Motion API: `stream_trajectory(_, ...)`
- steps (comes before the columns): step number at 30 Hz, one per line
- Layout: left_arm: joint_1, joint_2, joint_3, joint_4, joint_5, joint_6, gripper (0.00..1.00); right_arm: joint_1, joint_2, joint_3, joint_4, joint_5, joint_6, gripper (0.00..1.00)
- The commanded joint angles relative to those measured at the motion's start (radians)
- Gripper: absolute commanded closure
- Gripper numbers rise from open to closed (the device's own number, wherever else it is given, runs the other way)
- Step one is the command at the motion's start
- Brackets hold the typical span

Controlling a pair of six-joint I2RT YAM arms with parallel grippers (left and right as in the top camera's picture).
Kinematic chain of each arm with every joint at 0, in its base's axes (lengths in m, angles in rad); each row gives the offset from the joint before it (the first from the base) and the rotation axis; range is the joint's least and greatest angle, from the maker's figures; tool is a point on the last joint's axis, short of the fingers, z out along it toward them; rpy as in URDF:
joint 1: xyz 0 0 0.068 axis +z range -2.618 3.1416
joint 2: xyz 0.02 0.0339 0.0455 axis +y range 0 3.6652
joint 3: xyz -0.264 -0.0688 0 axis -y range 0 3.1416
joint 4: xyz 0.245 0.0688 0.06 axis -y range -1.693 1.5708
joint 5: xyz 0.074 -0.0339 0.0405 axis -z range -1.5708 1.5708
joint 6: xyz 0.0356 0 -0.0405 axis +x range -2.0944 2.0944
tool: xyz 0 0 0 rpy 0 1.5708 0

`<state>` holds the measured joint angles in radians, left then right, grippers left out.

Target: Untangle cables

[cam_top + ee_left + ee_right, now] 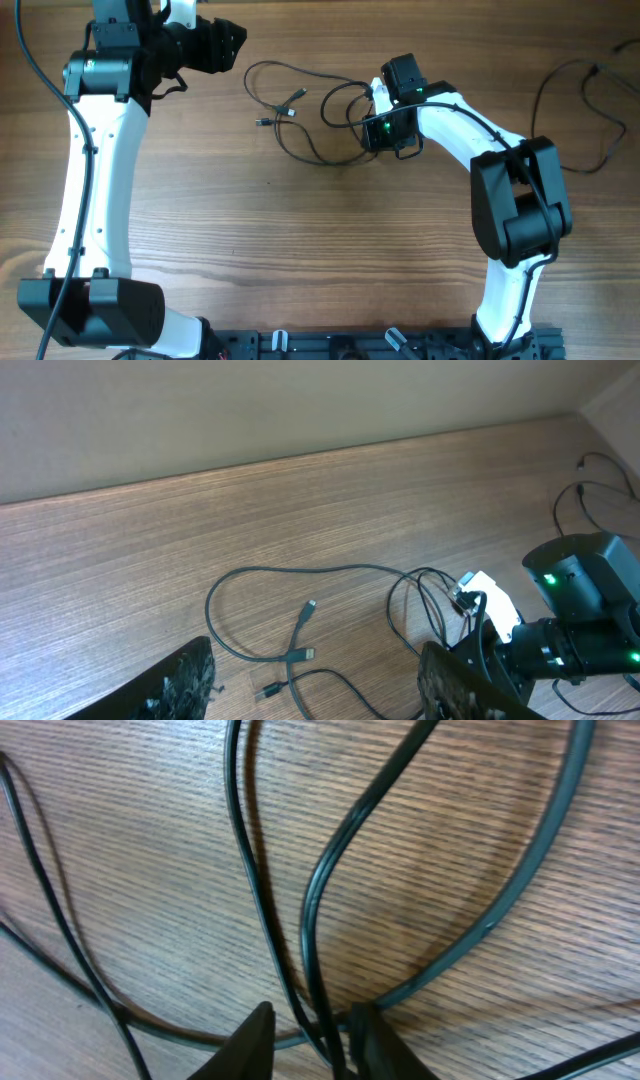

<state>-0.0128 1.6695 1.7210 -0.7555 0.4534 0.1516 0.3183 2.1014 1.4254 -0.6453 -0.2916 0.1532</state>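
The wooden table [300, 230] lies bare from centre to the 6 o'clock edge. Two arms reach in, the left arm [95, 170] and the right arm [520, 200]. The right pincer [312, 1030] stands at the 3 o'clock end of the tangled cables [325, 108], whose loops spread to its 9 o'clock. Two strands pass between its narrowed fingers [255, 1045]; I cannot tell whether they are pinched. The left pincer [318, 650], at the tangle's 10 o'clock, gapes wide and holds nothing. One separate cable [537, 105] loops near the 3 o'clock edge. Three plug ends [310, 605] show in the tangle.

Even bright light; soft shadows beside cables [309, 920]; right wrist close-up slightly blurred.
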Motion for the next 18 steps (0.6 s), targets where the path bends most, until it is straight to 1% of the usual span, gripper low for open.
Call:
stream_trajectory(1, 0.005, -0.030, -0.002, 0.003, -0.001, -0.002, 0.33, 0.005, 0.044, 0.001, 0.005, 0.023, 0.005, 0.74)
stream_trajectory(3, 0.005, -0.030, -0.002, 0.003, -0.001, -0.002, 0.33, 0.005, 0.044, 0.001, 0.003, 0.023, 0.004, 0.75)
stream_trajectory(6, 0.005, -0.030, -0.002, 0.003, -0.001, -0.003, 0.33, 0.005, 0.044, 0.001, 0.002, 0.023, 0.005, 0.92)
stream_trajectory(7, 0.005, -0.030, -0.002, 0.003, -0.001, -0.003, 0.33, 0.005, 0.044, 0.001, 0.002, 0.022, 0.006, 0.94)
stream_trajectory(17, 0.005, -0.030, -0.002, 0.002, -0.002, -0.002, 0.34, 0.005, 0.043, 0.008, 0.023, -0.031, 0.032, 0.96)
stream_trajectory(18, 0.005, -0.030, -0.002, 0.002, -0.002, -0.002, 0.36, 0.005, 0.043, 0.014, 0.029, -0.034, 0.032, 0.96)
